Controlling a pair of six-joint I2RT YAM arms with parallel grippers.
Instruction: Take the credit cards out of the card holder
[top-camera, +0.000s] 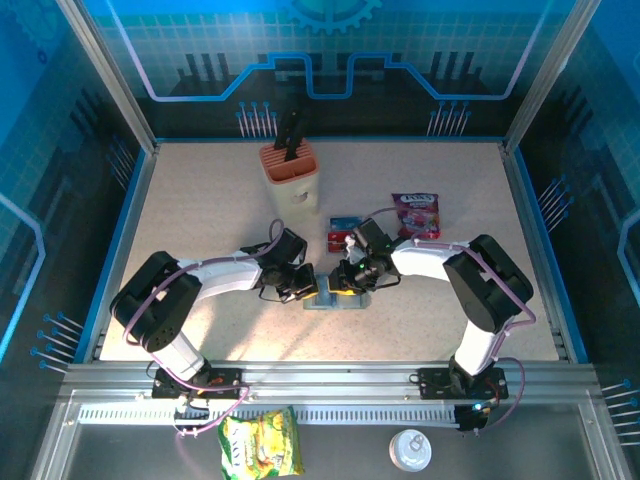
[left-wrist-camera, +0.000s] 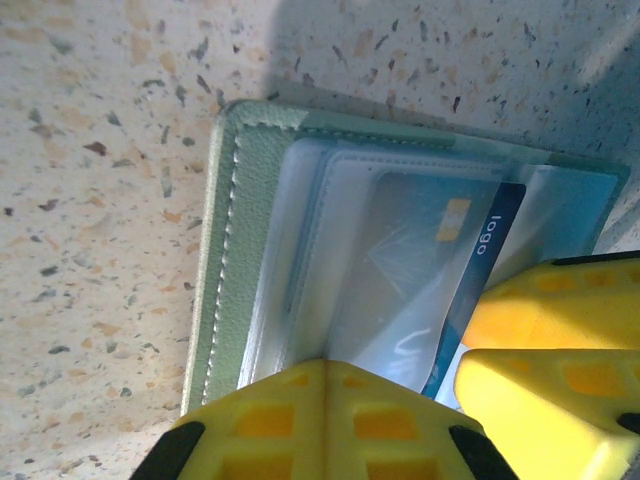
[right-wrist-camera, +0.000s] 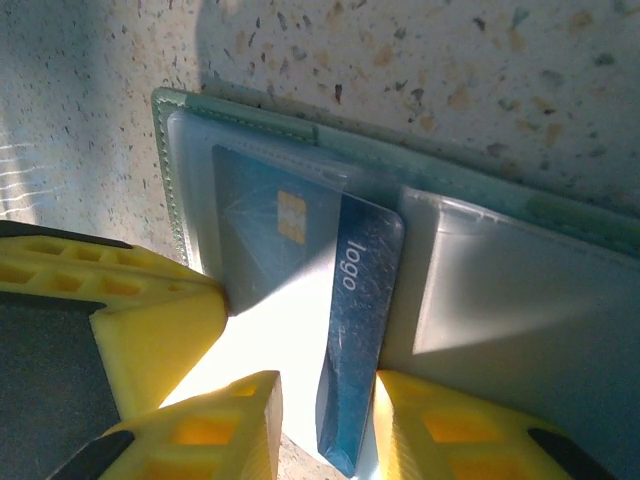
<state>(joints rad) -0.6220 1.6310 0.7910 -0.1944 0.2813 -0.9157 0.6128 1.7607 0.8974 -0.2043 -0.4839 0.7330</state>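
Note:
The grey-green card holder (top-camera: 330, 298) lies open on the table between my two grippers. A blue credit card (right-wrist-camera: 358, 320) marked "logo" sticks partly out of a clear sleeve of the card holder (right-wrist-camera: 500, 300). My right gripper (right-wrist-camera: 325, 425) stands astride the bare strip, jaws partly apart: one fingertip (right-wrist-camera: 450, 430) is against the card's edge, with a gap on the other side. My left gripper (left-wrist-camera: 335, 372) is shut, its tips pressed on the clear sleeve over the blue card (left-wrist-camera: 492, 250). A red card (top-camera: 343, 236) lies on the table behind the holder.
A purple snack packet (top-camera: 415, 213) lies right of the red card. An orange-beige tool stand (top-camera: 290, 175) stands at the back. Past the table's near rail lie a yellow-green snack bag (top-camera: 262, 445) and a white lid (top-camera: 410, 450).

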